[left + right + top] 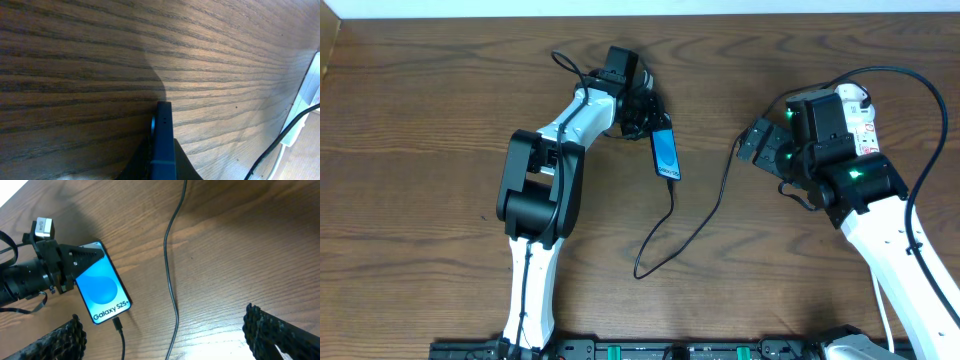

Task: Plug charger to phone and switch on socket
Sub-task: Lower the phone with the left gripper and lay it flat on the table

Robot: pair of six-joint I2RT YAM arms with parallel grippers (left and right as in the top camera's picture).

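The phone (666,155) is held tilted off the wooden table with its blue "Galaxy" screen up. It also shows in the right wrist view (102,292) and edge-on in the left wrist view (162,145). My left gripper (645,118) is shut on the phone's far end. The charger cable (665,235) loops across the table, and its black connector (117,325) sits in the phone's near edge. The white socket (867,128) lies at the far right, partly hidden under my right arm. My right gripper (760,150) is open and empty above the table, between the phone and the socket; its fingers (167,340) are spread wide.
The left arm's body (535,190) stands left of the phone. A thicker black robot cable (930,100) arcs over the socket. The table's far edge (640,12) runs along the top. The left gripper (75,262) also shows in the right wrist view.
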